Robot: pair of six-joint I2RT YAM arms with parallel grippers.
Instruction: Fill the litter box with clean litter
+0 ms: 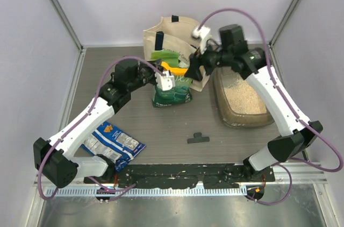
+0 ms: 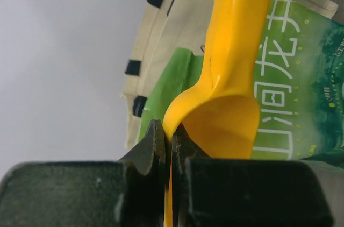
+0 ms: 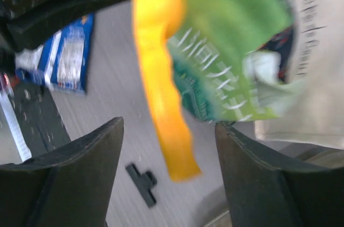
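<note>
Yellow scoop (image 2: 231, 76): light, stiff, slick plastic; bowl rim pinched in left gripper (image 2: 167, 146) fingers; handle likely best hold, framed by wide-spread right gripper (image 3: 167, 130) fingers. Clean litter (image 1: 244, 98), far right: loose, spill-prone.

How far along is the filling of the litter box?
Partly done: the translucent grey-brown litter box holds a layer of pale beige litter. In hand: the left gripper pinches an empty yellow plastic scoop; the open right gripper flanks its handle. Left: probably more scooping.
</note>
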